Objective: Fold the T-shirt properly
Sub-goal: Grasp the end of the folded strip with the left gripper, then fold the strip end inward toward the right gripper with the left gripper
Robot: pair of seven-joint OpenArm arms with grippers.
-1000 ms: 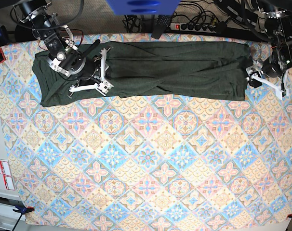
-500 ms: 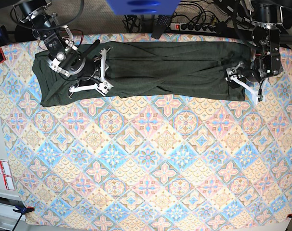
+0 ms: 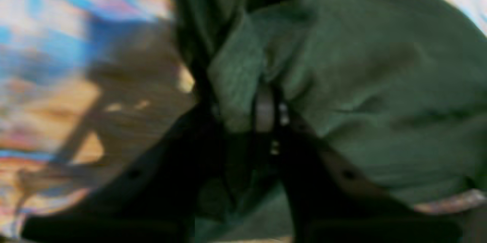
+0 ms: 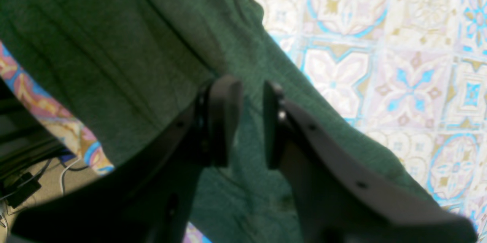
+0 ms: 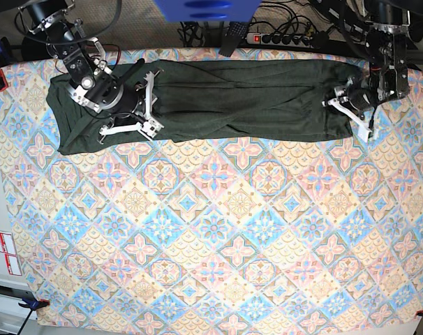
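The table (image 5: 211, 237) is the biggest thing, w/ a tile-pattern cloth all over it in pink, blue and yellow. One T-shirt (image 5: 246, 101) lies along the far side of the table, long and dark green, spread left to right in the base view.

Two arms, one at each end of the shirt. The right end effector (image 5: 150, 103) sits on top of the shirt near that view's left end. Its white fingers (image 5: 121, 128) reach over the green cloth. In the right wrist view the jaws stand a little apart (a narrow gap) w/ green cloth seen in the gap; can't tell if they pinch it.

The left end effector (image 5: 354, 112) is at the shirt's other end, by the table's far right corner. In the left wrist view (v. blurry) its jaws are closing on a bunched-up bit of the T-shirt, and the cloth is puckered around them.

Behind the table: one black power strip (image 5: 285, 38), some black cables, and one blue thing (image 5: 201, 10) at the top edge. Two red-and-white labels (image 5: 2, 251) sit off the table's left side. Nothing lies on the shirt but the two end effectors.
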